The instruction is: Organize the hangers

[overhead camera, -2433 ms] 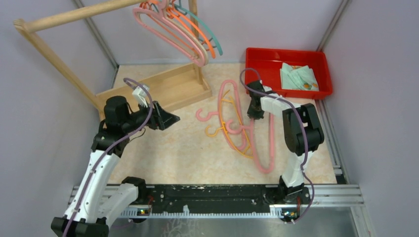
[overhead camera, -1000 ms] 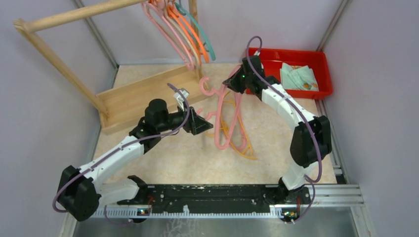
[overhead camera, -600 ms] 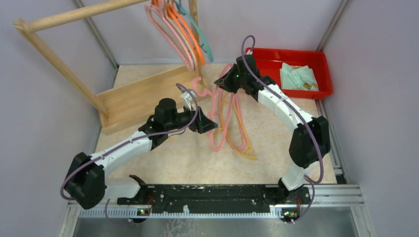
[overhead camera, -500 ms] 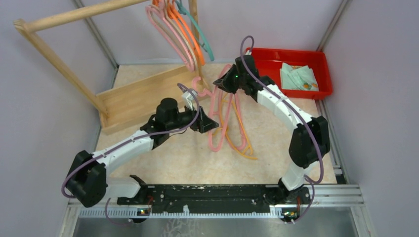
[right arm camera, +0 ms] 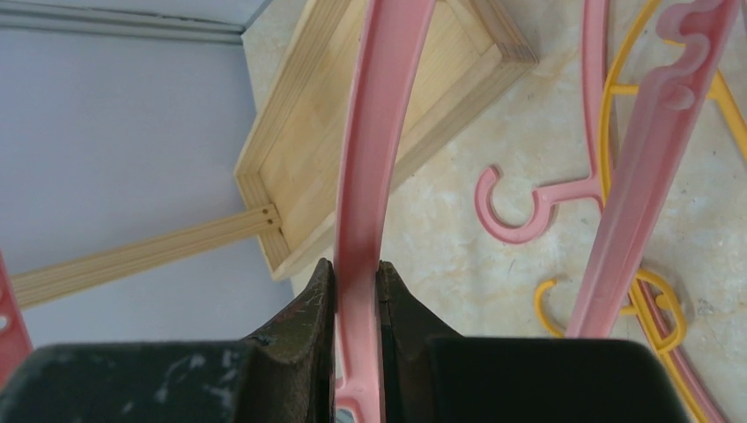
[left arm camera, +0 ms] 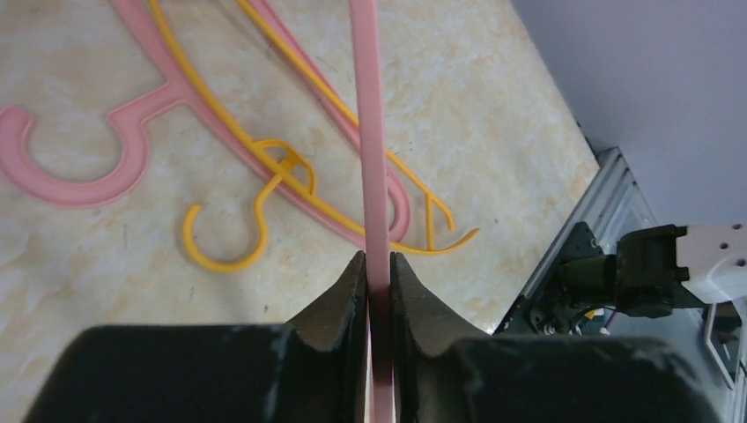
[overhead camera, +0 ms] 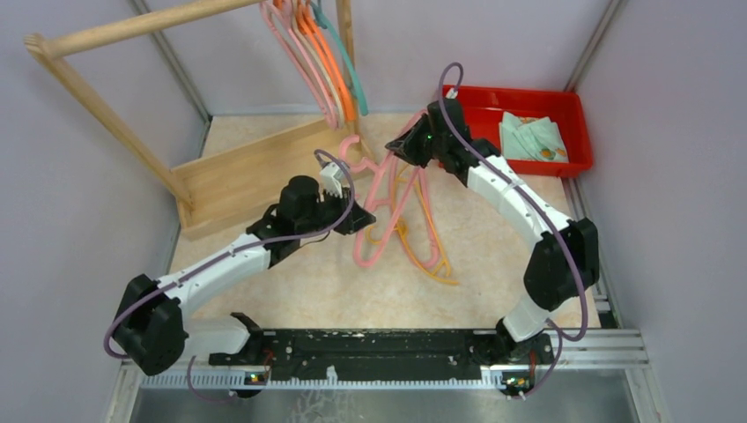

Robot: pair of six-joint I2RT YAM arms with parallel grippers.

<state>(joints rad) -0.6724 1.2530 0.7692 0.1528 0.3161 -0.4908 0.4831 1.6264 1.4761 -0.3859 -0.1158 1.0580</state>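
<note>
1. While both arms reach out over the marbled surface (overhead camera: pixel 291 282), a single pink hanger (left arm camera: pixel 370 132) hangs in the air between them, gripped at two places.
2. The left pincer (left arm camera: pixel 379 264) is clamped on a thin straight bar of that hanger. Its dark fingers (left arm camera: pixel 339 295) press the bar from either side with no gap showing, and the bar runs straight away from the tips.
3. The right pincer (right arm camera: pixel 357 273) is closed just as tightly on a broader, curved part of the same hanger. A second pink limb slants past just to its right.
4. Beneath and beyond the left pincer, another pink hanger (left arm camera: pixel 134 150) and a yellow hanger (left arm camera: pixel 284 163) lie flat on the surface and cross one another.
5. Ahead of the right pincer and off to its left sits the wooden rack base (overhead camera: pixel 255 172). Higher up, well clear of both pincers, a bunch of hung hangers (overhead camera: pixel 326 70) in pink, orange and teal dangles from the pole.
6. Behind the right pincer, beside its arm, stands a red tray (overhead camera: pixel 471 119) holding a folded cloth (overhead camera: pixel 533 137).
</note>
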